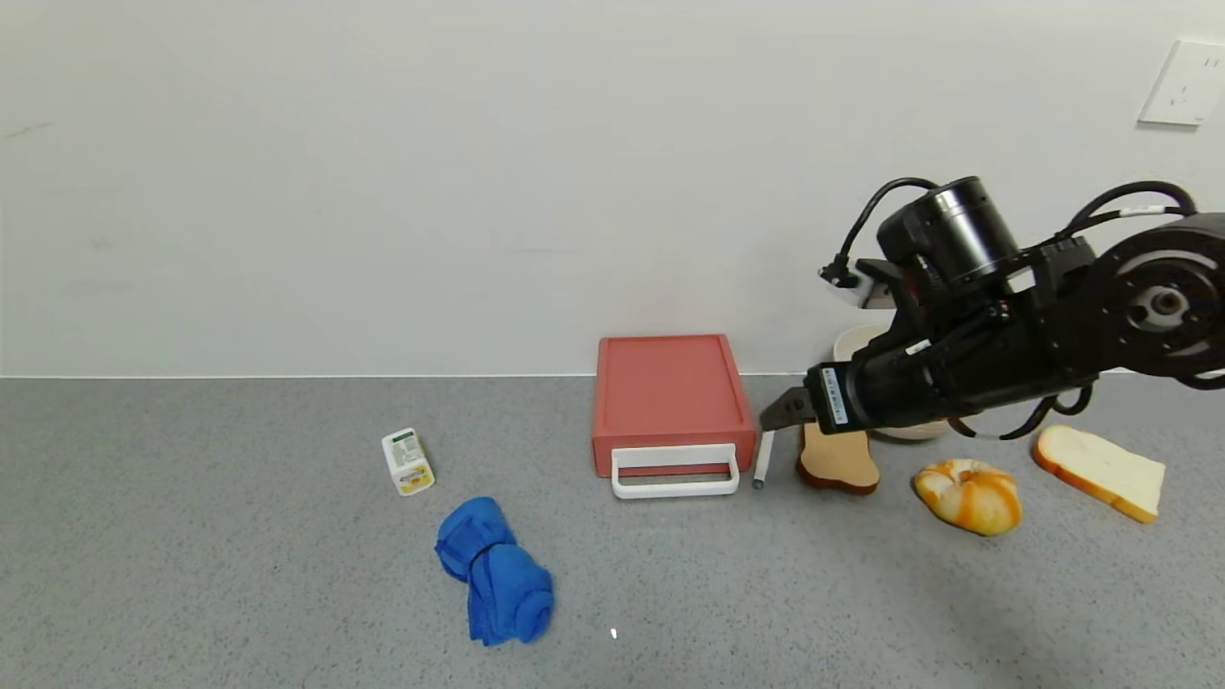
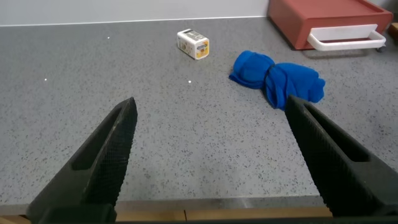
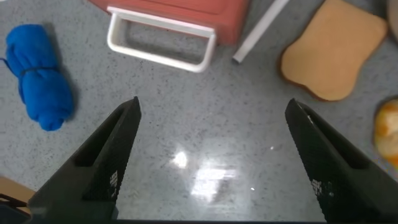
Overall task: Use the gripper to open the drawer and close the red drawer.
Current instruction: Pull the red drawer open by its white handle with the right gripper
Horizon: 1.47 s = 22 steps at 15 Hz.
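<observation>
Hovering: right end effector [image 1: 777, 411] wide | beside drawer [image 1: 667, 392] | left end effector [image 2: 211, 155] wide

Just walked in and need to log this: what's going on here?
The right gripper hangs open just right of the red drawer, touching nothing. The drawer looks shut, its white handle facing forward. The left gripper is open over bare counter, away from the drawer.
</observation>
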Each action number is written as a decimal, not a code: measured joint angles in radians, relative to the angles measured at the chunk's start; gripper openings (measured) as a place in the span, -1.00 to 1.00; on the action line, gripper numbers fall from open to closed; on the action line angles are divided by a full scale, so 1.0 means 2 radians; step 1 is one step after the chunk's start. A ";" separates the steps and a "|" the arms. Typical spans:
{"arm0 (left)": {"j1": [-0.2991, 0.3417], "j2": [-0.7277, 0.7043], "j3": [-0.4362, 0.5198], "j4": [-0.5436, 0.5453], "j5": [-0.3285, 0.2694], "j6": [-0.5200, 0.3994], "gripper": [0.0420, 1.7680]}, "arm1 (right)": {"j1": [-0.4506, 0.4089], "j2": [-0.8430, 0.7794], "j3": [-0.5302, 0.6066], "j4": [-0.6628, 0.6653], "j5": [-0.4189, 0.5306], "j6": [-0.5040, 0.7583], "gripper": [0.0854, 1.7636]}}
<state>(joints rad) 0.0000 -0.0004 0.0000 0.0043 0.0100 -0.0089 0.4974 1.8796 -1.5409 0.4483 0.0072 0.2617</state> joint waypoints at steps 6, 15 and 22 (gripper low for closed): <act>0.000 0.000 0.000 0.000 0.000 0.000 0.94 | 0.059 0.077 -0.096 0.062 -0.023 0.024 0.34; 0.000 0.000 0.000 0.000 0.000 0.000 0.94 | 0.095 0.154 -0.174 0.087 -0.056 0.019 -0.96; 0.000 0.000 0.000 0.000 0.000 0.000 0.94 | 0.061 0.159 -0.171 0.094 0.026 -0.177 -0.96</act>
<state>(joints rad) 0.0000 -0.0004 0.0000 0.0043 0.0104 -0.0089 0.6191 2.1977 -1.8823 0.6364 0.0589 -0.0923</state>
